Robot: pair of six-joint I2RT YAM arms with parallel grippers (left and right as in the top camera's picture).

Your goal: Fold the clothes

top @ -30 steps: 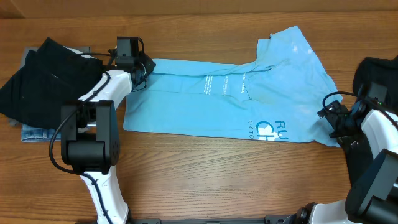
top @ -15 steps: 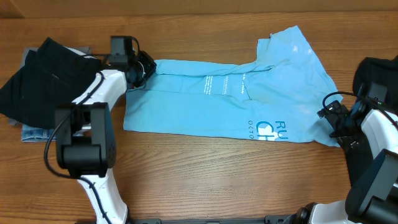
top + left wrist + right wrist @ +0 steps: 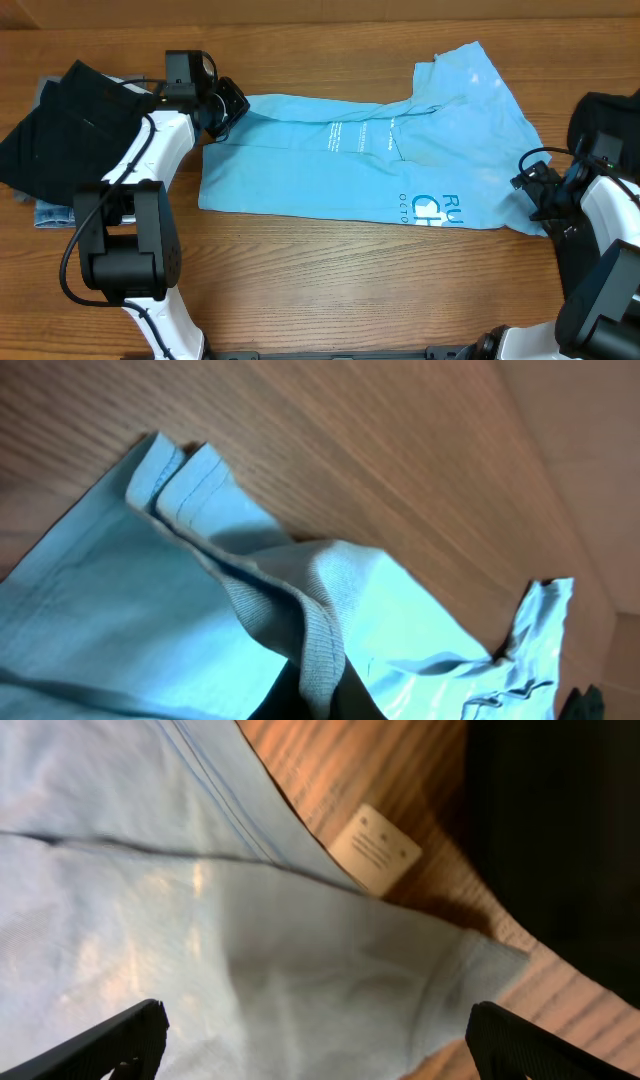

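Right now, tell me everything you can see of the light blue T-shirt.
The light blue T-shirt lies on the wooden table, partly folded into a long band, with its right end spread wider. It looks like soft knit cloth, with pale lettering mid-body and darker blue print near the front edge. A white label shows at a seam. The left tool is shut on a ribbed edge at its left end, bunching it up. The open right tool hangs over its right end.
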